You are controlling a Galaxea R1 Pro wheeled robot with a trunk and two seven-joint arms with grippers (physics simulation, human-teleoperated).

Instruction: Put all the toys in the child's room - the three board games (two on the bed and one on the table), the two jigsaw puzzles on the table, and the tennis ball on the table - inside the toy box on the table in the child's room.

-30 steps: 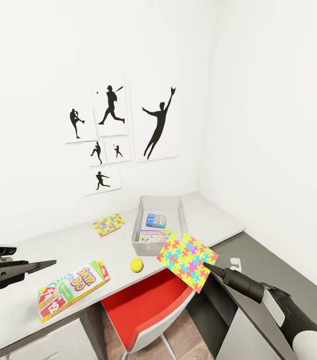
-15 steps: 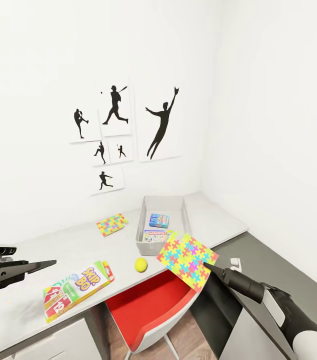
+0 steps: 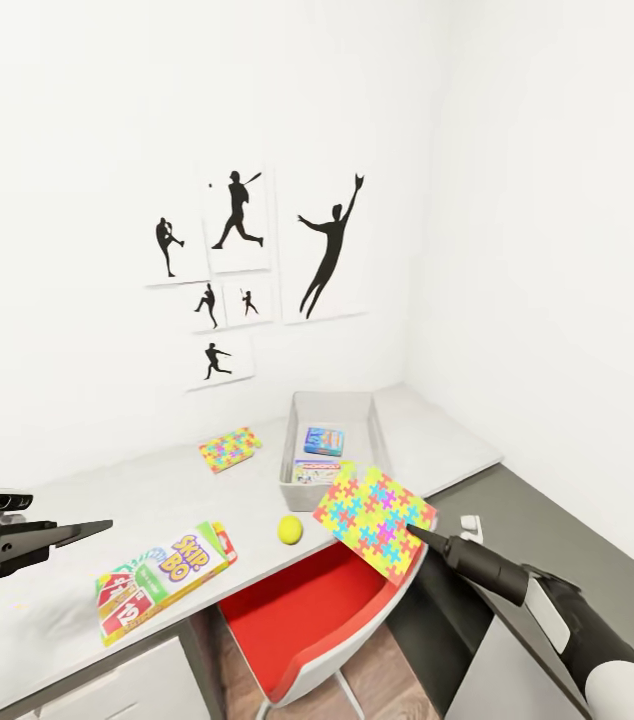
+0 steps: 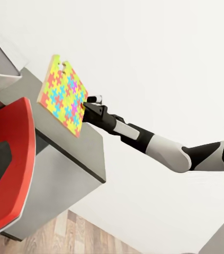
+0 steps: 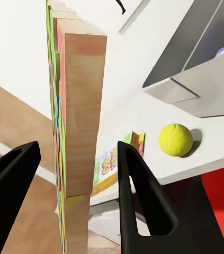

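Head view: against the pictures of a second ago, the whole scene has slid rightward, so the camera has turned; the things on the table (image 3: 157, 480) have not moved relative to one another. The right gripper (image 3: 419, 534) holds one jigsaw puzzle (image 3: 372, 508) tilted in the air, just beside the near end of the toy box (image 3: 292, 455). That bin already holds a blue board game (image 3: 323, 440) and a pale one (image 3: 314, 471). The second puzzle (image 3: 229, 449), the tennis ball (image 3: 289, 529) and the SKIP-BO box (image 3: 165, 578) lie on the table outside it. The robot appears to be lining up for the drop; four toys are yet to go in. The left gripper (image 3: 82, 529) hangs empty over the table's near end, fingers spread wide open.

Left wrist view: it shows the puzzle's edge pinched at the right gripper's tip, above a grey cabinet (image 4: 64, 174) and beside a red chair (image 4: 8, 169).

Right wrist view: the puzzle is seen edge-on between the two black fingers (image 5: 138, 196), exposing its wooden thickness, with the ball resting just beside the toy box wall.
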